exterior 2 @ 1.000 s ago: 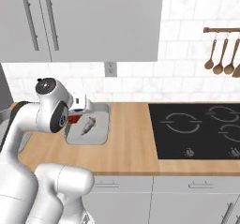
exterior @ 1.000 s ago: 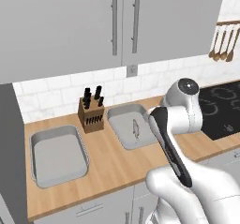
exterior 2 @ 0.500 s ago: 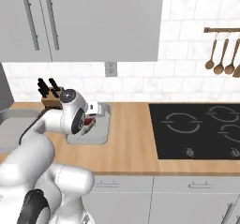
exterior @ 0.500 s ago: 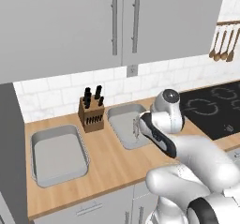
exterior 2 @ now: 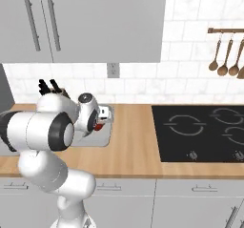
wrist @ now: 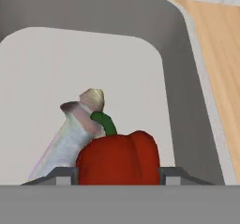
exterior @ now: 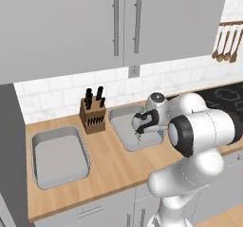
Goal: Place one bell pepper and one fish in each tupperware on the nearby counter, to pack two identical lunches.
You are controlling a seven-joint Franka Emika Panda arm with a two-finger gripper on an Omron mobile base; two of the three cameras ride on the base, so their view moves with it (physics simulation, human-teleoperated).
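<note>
My gripper (wrist: 117, 174) is shut on a glossy red bell pepper (wrist: 117, 157) with a green stem, held low inside the right tupperware (wrist: 178, 78). A silvery fish (wrist: 70, 138) lies on that tray's floor, just behind and left of the pepper. From the left base view the gripper (exterior: 137, 133) hangs over the same pale grey tupperware (exterior: 118, 114). A second tupperware (exterior: 57, 155) sits further left on the counter (exterior: 109, 169). In the right base view a bit of the red pepper (exterior 2: 98, 126) shows at the hand, above the tray (exterior 2: 102, 140).
A wooden knife block (exterior: 92, 117) stands between the two trays, against the tiled wall. The black cooktop (exterior 2: 200, 131) lies to the right. Wooden spoons (exterior 2: 224, 55) hang on a rail above it. Bare counter (wrist: 220, 45) lies right of the tray.
The arm has folded forward and down. The hand has dropped from above the right tray to low inside it, carrying the pepper.
</note>
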